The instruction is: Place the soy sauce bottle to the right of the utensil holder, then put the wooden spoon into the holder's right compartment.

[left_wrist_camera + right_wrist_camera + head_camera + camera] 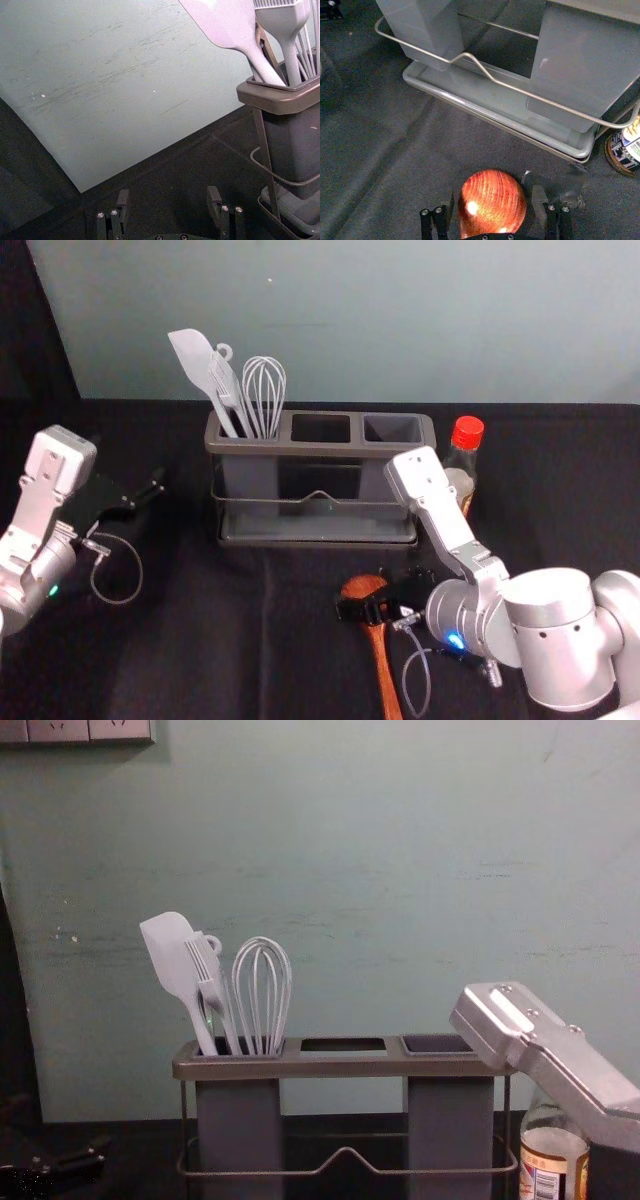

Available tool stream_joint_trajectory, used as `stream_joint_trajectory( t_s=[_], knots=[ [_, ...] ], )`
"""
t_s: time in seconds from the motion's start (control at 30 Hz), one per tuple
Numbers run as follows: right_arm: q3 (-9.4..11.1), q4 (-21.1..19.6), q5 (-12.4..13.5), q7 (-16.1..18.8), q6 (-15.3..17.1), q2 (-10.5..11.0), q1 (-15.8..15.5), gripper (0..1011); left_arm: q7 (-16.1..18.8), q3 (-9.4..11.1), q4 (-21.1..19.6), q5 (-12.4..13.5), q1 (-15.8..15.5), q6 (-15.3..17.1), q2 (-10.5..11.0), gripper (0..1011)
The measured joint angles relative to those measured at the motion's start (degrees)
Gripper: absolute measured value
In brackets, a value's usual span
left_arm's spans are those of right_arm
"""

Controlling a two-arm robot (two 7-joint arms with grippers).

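Bottle point(461, 478) seemingly done, right of the holder point(300, 449); spoon point(383, 665) left to insert
Right gripper point(493, 196) spread around the spoon, in front of the holder; left gripper point(168, 192) idle, spread, left of it

tilted spatula point(170, 948) | brush point(208, 982) | whisk point(262, 995) | sockets point(90, 730) on wall point(380, 870) | dark cloth point(200, 640)

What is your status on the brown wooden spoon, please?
Right gripper open around the spoon. Left gripper open, left of the grey rectangular utensil holder. Holder's right compartment looks empty; red-capped glass bottle beside it.
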Motion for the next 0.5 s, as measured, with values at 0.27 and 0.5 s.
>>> stream_joint_trajectory(
  t_s=[0.27, 0.5],
  knots=[
    [-0.16, 0.67, -1.37, 0.69, -0.13, -0.16, 0.23, 1002, 0.00, 0.00, 0.00, 0.00, 0.00, 0.00, 0.00, 1000],
    [0.07, 1.01, -2.09, 1.39, -0.56, -0.46, 0.17, 1002, 0.00, 0.00, 0.00, 0.00, 0.00, 0.00, 0.00, 1000]
  ],
)
